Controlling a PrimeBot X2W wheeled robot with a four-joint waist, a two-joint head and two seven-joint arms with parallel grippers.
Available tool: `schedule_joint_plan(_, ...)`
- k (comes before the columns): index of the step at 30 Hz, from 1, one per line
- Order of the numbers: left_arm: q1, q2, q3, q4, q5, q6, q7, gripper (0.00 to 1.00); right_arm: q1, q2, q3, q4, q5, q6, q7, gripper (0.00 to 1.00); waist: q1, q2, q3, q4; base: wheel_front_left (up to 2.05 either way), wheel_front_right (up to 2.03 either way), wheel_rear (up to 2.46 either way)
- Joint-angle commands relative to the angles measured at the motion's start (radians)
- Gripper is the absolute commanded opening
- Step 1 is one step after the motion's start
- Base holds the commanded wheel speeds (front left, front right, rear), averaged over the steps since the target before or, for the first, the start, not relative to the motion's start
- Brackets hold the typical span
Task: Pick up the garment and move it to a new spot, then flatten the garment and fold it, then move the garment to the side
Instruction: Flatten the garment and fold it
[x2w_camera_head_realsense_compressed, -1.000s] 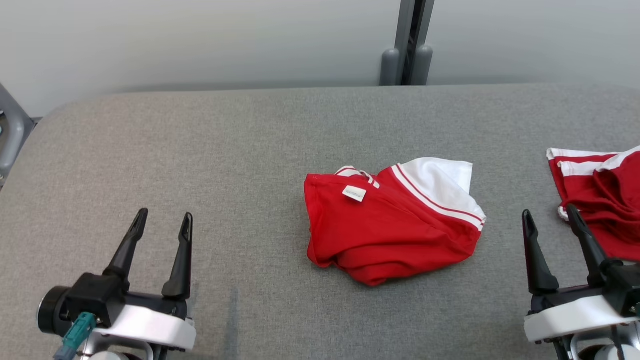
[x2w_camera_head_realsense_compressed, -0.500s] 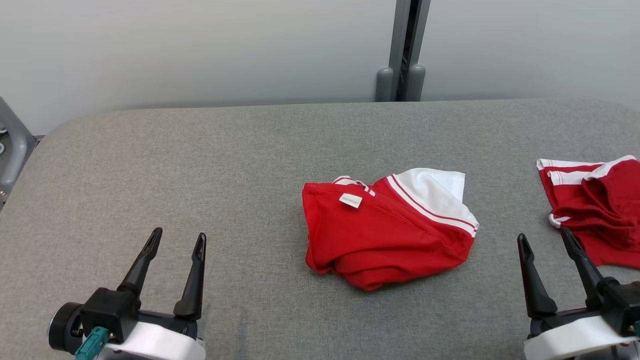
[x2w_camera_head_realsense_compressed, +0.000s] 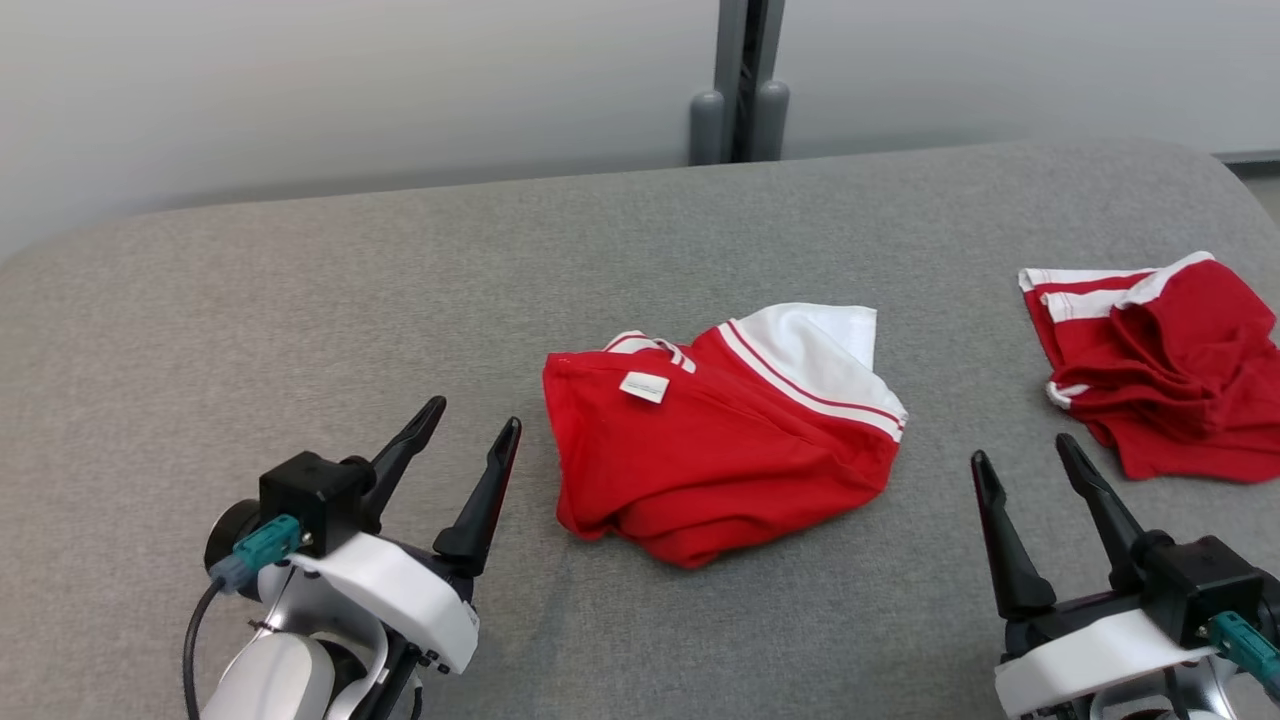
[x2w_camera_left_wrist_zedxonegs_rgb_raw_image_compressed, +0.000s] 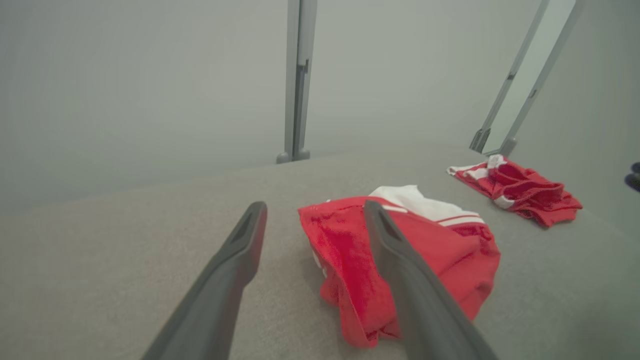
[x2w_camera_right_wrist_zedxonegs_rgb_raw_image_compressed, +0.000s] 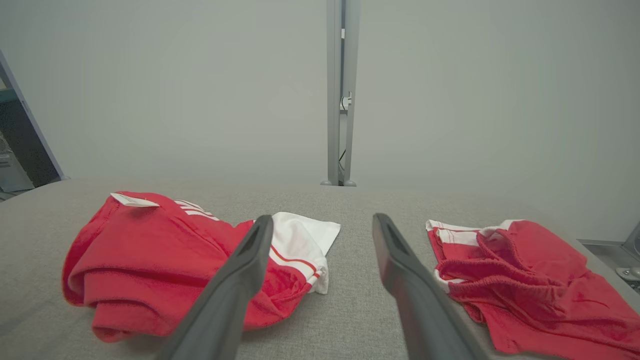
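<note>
A crumpled red garment (x2w_camera_head_realsense_compressed: 715, 455) with a white sleeve and a small white label lies in the middle of the grey padded table (x2w_camera_head_realsense_compressed: 300, 300). It also appears as the garment (x2w_camera_left_wrist_zedxonegs_rgb_raw_image_compressed: 450, 250) in the left wrist view and the garment (x2w_camera_right_wrist_zedxonegs_rgb_raw_image_compressed: 150, 260) in the right wrist view. My left gripper (x2w_camera_head_realsense_compressed: 472, 415) is open, angled to the right, its tips just left of the garment's near-left edge and not touching it. My right gripper (x2w_camera_head_realsense_compressed: 1022, 450) is open, off the garment's right side, holding nothing. In their own views, both the left gripper (x2w_camera_left_wrist_zedxonegs_rgb_raw_image_compressed: 315, 205) and the right gripper (x2w_camera_right_wrist_zedxonegs_rgb_raw_image_compressed: 322, 217) show spread, empty fingers.
A second red garment (x2w_camera_head_realsense_compressed: 1160, 365) with white stripes lies bunched at the table's right end, beyond my right gripper. A grey post (x2w_camera_head_realsense_compressed: 740, 80) stands behind the table against a pale wall. The table's rounded far-right corner (x2w_camera_head_realsense_compressed: 1215, 165) is in view.
The head camera has turned, so the scene slid left. My left gripper has moved right and forward, close to the garment's left edge. The right gripper keeps its place beside it. Both stay open.
</note>
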Motion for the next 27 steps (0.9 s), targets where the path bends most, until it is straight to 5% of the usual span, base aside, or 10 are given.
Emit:
schedule_joint_plan(1, -0.033, 0.001, -0.004, 0.04, -0.024, -0.023, 0.025, 1.0, -0.019, -0.004, 0.012, 0.009, 0.005, 0.0, -0.006, 1.0, 0.0, 0.0, 0.03, -0.041, 0.0, 0.0, 0.0)
schedule_joint_plan(14, -0.206, -0.005, -0.04, 0.358, -0.158, -0.101, 0.084, 1.0, -0.069, -0.003, 0.063, 0.065, 0.02, 0.0, -0.04, 1.0, 0.0, 0.0, 0.111, -0.155, 0.0, 0.0, 0.0)
schedule_joint_plan(15, -0.214, -0.005, -0.046, 0.369, -0.173, -0.103, 0.089, 0.87, -0.073, -0.002, 0.063, 0.069, 0.021, 0.0, -0.043, 1.0, 0.0, 0.0, 0.113, -0.158, 0.0, 0.0, 0.0)
schedule_joint_plan(17, -0.229, -0.003, -0.056, 0.379, -0.199, -0.108, 0.091, 0.1, -0.076, -0.002, 0.063, 0.076, 0.023, 0.0, -0.048, 1.0, 0.0, 0.0, 0.115, -0.161, 0.0, 0.0, 0.0)
schedule_joint_plan(18, -0.236, 0.006, -0.062, 0.38, -0.203, -0.11, 0.086, 0.0, -0.077, -0.002, 0.062, 0.079, 0.023, 0.0, -0.049, 1.0, 0.0, 0.0, 0.115, -0.162, 0.0, 0.0, 0.0)
schedule_joint_plan(27, -0.252, 0.076, -0.11, 0.255, -0.193, -0.109, 0.005, 0.0, -0.08, -0.002, 0.035, 0.088, 0.034, 0.0, -0.06, 1.0, 0.0, 0.0, 0.113, -0.127, 0.0, 0.0, 0.0)
